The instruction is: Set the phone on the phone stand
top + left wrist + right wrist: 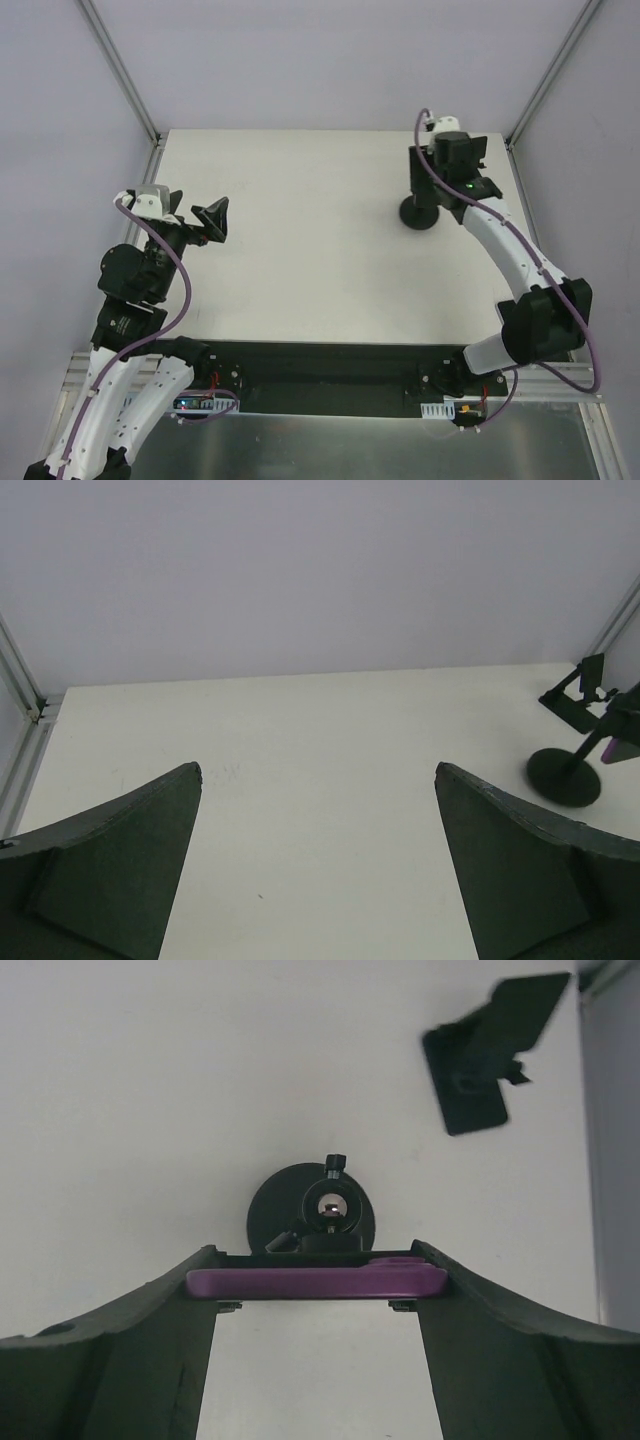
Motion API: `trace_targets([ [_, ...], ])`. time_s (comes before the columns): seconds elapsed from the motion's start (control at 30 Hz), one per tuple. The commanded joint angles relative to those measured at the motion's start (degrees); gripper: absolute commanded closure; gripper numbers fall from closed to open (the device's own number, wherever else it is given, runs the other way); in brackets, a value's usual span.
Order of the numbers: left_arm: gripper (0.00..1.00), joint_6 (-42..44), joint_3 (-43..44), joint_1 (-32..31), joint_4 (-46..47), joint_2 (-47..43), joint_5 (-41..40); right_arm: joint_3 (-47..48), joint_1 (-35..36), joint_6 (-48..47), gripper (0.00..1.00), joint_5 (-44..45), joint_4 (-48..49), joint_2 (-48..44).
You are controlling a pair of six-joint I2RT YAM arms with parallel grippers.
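We see the right end effector (317,1276) clamped on the phone (300,1282), a thin slab seen edge-on with a purple rim, held level above the tabletop (300,240). Beneath it stands a round-based post (300,1222); we cannot tell whether the two touch. The phone stand (485,1055), the L-shaped black piece, sits well apart, near the right-hand rail (612,1180). The left end effector (318,780) is spread wide and empty, far off to the left.

We judge the step in hand to be carrying the phone to the stand. To do it well, we would lift clear of the post, tilt the phone to match the back plate, and seat its lower edge on the base before releasing. Room is tight toward the rail and generous over the open tabletop, so we would approach from there.
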Motion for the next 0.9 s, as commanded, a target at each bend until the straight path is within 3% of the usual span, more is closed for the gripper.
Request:
trace_targets([
  [0.0,0.01,-0.9,-0.5,-1.5,3.0,0.9,0.4,-2.9,-9.8,-6.0,1.0,-8.2,8.1,-8.5],
  [0.17,0.01,-0.4,-0.5,-3.0,3.0,1.1,-0.3,-5.0,-21.4,-7.0,0.99,-13.0,9.1,-9.6],
  [0.33,0.01,0.1,-0.5,-4.5,3.0,1.5,-0.5,-8.6,-24.8,-8.4,1.0,-12.0,12.3,-10.2],
  [0.43,0.01,0.2,-0.5,-5.3,3.0,1.1,-0.1,-10.8,-28.6,-4.9,1.0,-15.7,15.4,-10.3],
  [0.57,0.01,0.2,-0.6,-5.3,3.0,1.1,-0.5,-12.0,-28.9,-4.4,0.99,-10.4,16.1,-10.9],
  [0.87,0.01,0.2,-0.7,-5.9,3.0,1.3,-0.5,-12.1,-30.3,-1.8,1.0,-10.9,18.1,-9.1],
])
